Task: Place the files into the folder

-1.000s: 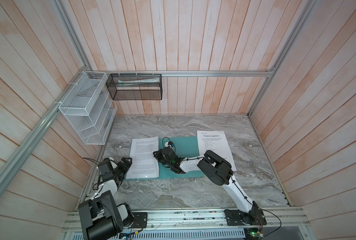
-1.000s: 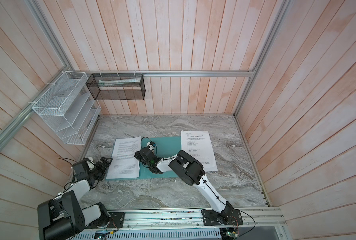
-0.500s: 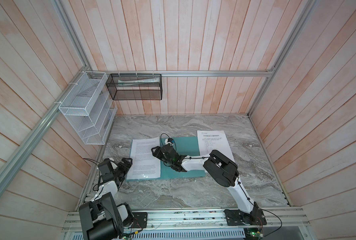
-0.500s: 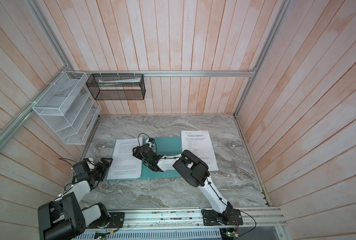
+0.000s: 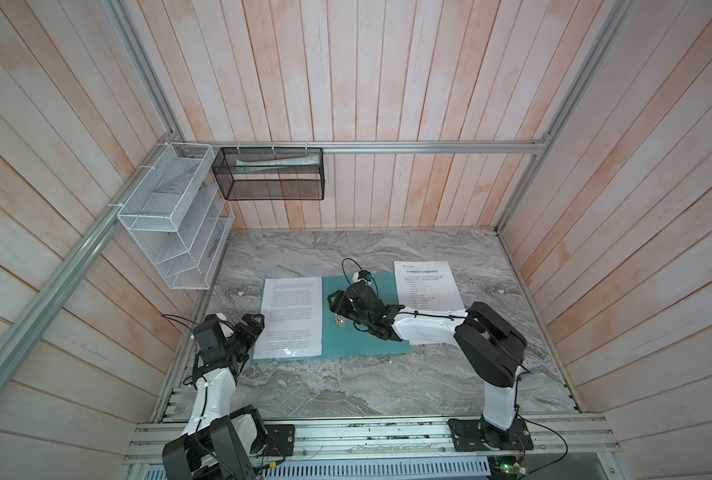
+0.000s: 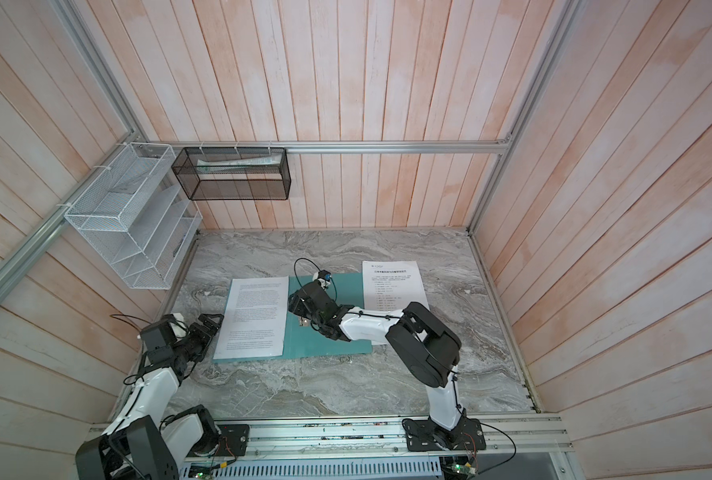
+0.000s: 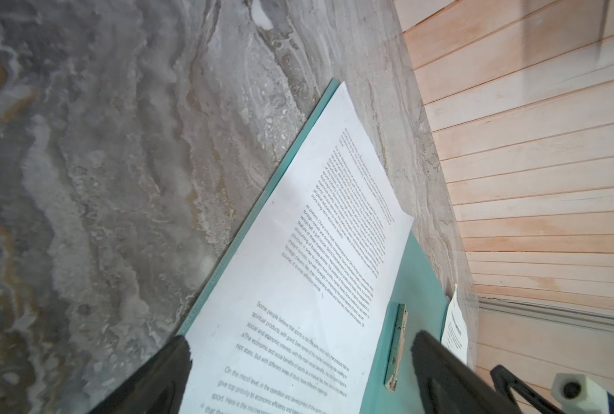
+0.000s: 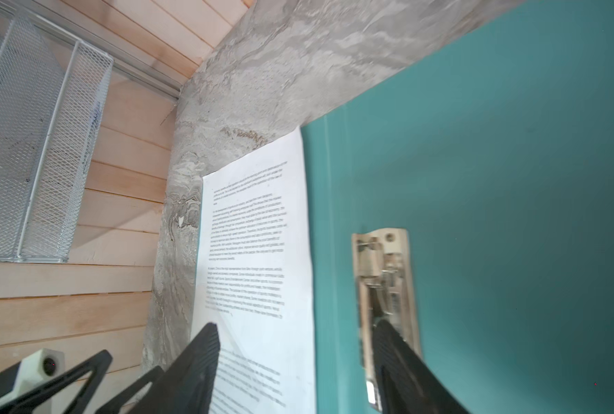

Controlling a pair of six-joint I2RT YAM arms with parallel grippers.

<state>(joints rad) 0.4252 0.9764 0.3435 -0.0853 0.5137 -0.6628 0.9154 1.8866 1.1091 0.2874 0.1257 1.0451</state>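
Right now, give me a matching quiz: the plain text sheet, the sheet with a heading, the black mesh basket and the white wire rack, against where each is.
1 plain text sheet
2 headed sheet
3 black mesh basket
4 white wire rack

A on the back wall
B on the left half of the folder
C on the left wall
D just right of the folder

Pairs: 1-B, 2-D, 3-A, 4-C.

Headed sheet [image 5: 424, 286] lower part hidden under right arm [image 5: 422, 331]; print illegible.
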